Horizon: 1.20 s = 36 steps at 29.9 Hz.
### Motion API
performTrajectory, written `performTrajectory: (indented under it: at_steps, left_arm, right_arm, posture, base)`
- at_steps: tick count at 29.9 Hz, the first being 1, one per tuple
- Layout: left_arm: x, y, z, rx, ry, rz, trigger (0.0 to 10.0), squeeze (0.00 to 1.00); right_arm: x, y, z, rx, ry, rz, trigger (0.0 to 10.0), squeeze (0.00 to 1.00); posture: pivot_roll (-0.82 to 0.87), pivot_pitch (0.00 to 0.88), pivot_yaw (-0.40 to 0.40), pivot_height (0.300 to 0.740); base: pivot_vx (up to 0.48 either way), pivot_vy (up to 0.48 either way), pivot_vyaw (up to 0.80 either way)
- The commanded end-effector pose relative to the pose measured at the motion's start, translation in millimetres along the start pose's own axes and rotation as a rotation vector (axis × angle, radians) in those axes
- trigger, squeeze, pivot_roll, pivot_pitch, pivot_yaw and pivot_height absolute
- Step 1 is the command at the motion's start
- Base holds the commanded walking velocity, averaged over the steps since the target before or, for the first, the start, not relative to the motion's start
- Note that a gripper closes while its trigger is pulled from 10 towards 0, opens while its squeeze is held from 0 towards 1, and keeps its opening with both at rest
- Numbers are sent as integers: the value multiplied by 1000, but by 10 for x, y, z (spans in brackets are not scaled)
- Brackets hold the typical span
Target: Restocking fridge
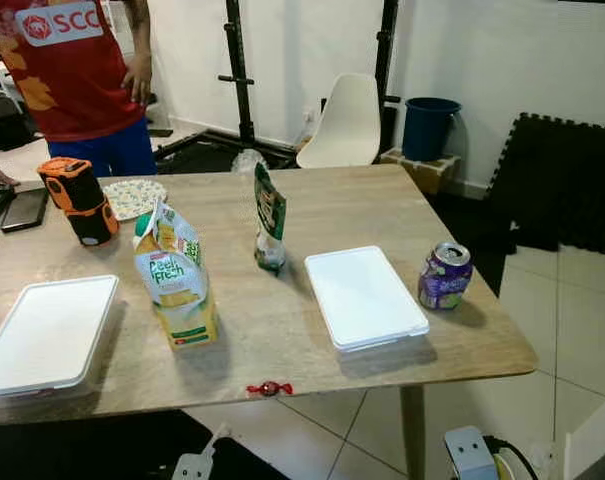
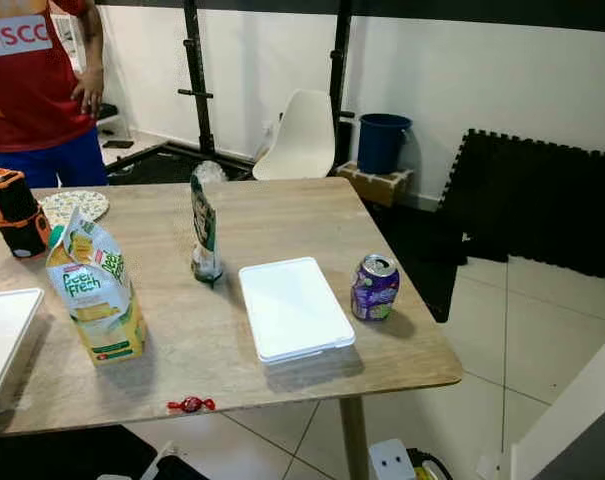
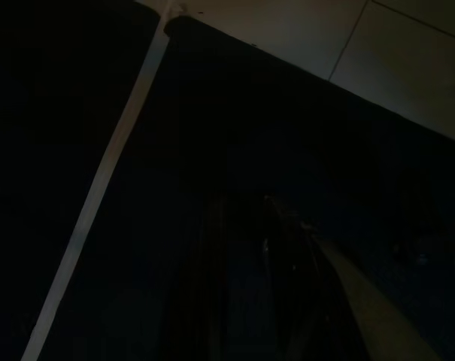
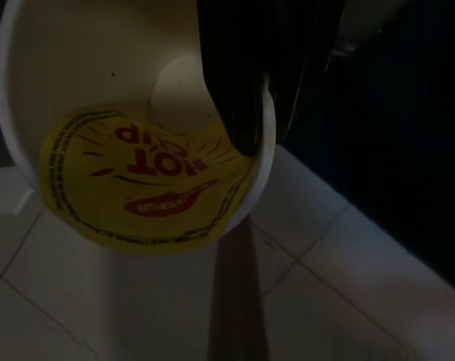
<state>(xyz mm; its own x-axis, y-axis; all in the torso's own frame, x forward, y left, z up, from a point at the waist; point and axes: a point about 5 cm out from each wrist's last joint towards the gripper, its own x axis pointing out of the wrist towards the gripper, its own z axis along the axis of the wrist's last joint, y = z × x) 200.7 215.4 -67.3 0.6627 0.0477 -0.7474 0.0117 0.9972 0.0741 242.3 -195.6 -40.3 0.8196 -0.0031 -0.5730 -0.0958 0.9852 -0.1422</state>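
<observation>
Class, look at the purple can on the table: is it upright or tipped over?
Upright. The purple can stands on its base on the wooden table, silver top facing up.

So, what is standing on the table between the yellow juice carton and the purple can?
Between the juice carton and the purple can stand a slim green pouch and a flat white lidded container, seen in both eye views.
</observation>
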Motion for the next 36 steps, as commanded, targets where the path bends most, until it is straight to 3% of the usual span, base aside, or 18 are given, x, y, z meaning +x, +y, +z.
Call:
performTrajectory:
  at_steps: [1,5,9,14,18,24,36]
  left_arm:
    - [-10,-14,-55,3,20,-13,10000,0]
    - [-5,-4,-38,-12,17,5,10000,0]
    - [9,-31,24,22,-2,-22,10000,0]
    - [9,-2,33,11,-3,5,10000,0]
    - [-25,125,-12,2,-2,38,10000,0]
    - [-37,150,-31,0,-4,44,10000,0]
    - [2,21,57,-13,-26,-6,10000,0]
  right_arm:
    - [-17,22,-6,42,-33,3,10000,0]
    - [-17,63,-10,15,-30,38,10000,0]
    - [6,82,51,85,-48,77,10000,0]
    - [18,123,70,55,-44,95,10000,0]
    - [64,289,178,22,-60,166,10000,0]
    - [70,330,196,39,-64,179,10000,0]
    - [25,119,26,80,5,74,10000,0]
  posture:
    - [-50,54,13,740]
    - [-44,54,19,740]
    - [-10,29,-9,740]
    - [3,32,-14,740]
    - [52,33,-41,740]
    - [63,43,-45,740]
    - [8,56,-4,740]
  base:
    - [0,0,0]
    - [0,0,0]
    - [0,0,0]
    - [0,0,0]
    - [0,0,0]
    - [0,0,0]
    - [0,0,0]
